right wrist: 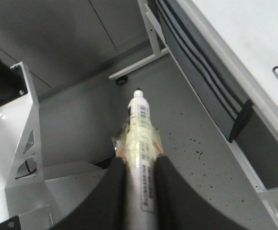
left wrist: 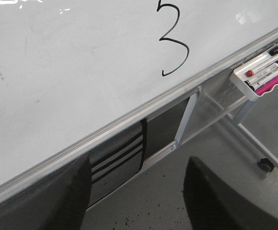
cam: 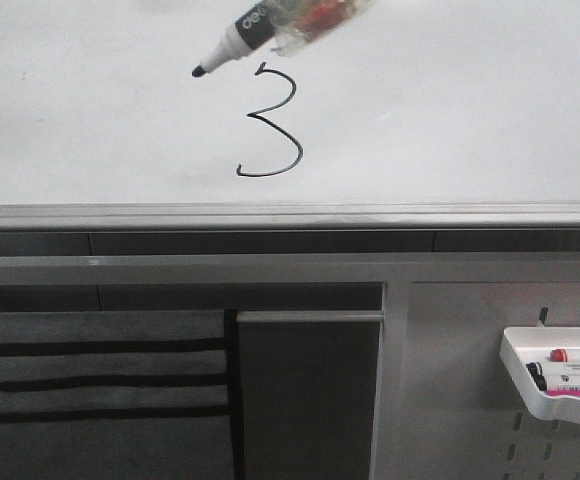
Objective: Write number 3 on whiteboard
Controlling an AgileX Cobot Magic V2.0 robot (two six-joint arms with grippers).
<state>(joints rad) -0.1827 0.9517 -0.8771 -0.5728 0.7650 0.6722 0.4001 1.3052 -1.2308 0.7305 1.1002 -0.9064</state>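
Between the black fingers (right wrist: 165,191) of our right gripper (right wrist: 140,184) sits the marker (right wrist: 141,143), clamped around its barrel where a wad of yellowish tape thickens it. From the front, the marker (cam: 238,40) slants in from the top edge, its black tip pointing down and to the left, just beside the top of the number 3 (cam: 270,122) and apparently clear of the board, though we cannot judge the gap.

That digit looks complete: a thin black stroke with a pointed middle and a curled lower tail, drawn low on the whiteboard (cam: 90,120), a little above its grey edge rail (cam: 290,214). So we judge the writing done and the step in hand to be the withdrawal. To do it well, we should pull the tip straight away from the glossy surface before any sideways travel, so no stray line spoils the figure, and keep the grip firm throughout.

Our left gripper (left wrist: 136,191) carries nothing; its dark fingers stand wide apart, below the board edge, well away from the digit (left wrist: 173,40).

Off to the right, a white tray (cam: 530,390) on the perforated panel (cam: 450,380) holds spare markers, well apart from the work.
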